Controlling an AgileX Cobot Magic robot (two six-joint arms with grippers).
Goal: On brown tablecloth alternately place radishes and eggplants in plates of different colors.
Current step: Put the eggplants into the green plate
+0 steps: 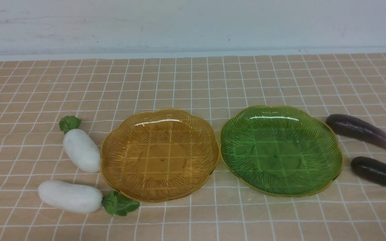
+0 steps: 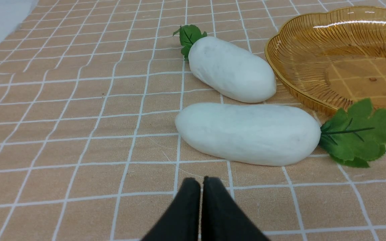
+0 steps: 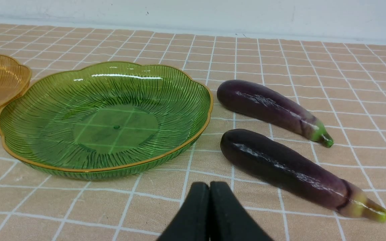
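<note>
1. Far radish (image 1: pixel 81 155) and near radish (image 1: pixel 69 196), front view: both lie on the brown tablecloth (image 1: pixel 193 83), left of the amber plate (image 1: pixel 126 134). Far one's blunt end is just beside the rim; near one's leaf reaches the rim. Green plate (image 1: pixel 243 134) is right of amber, rims almost touching. Lighter eggplant (image 1: pixel 360 130) and darker eggplant (image 1: pixel 379 173) lie on the cloth right of green, outside it. Darker one is nearer the robot, cut off by the frame edge.
2. Left wrist view: left gripper (image 2: pixel 201 180) fingers pressed together, pinching nothing, over the cloth. Near radish lies just ahead, far radish behind it, amber plate beside both.
3. Right wrist view: right gripper (image 3: pixel 209 185) fingers pressed together, pinching nothing, over the cloth. Darker eggplant near the tips, green plate on the other side.
</note>
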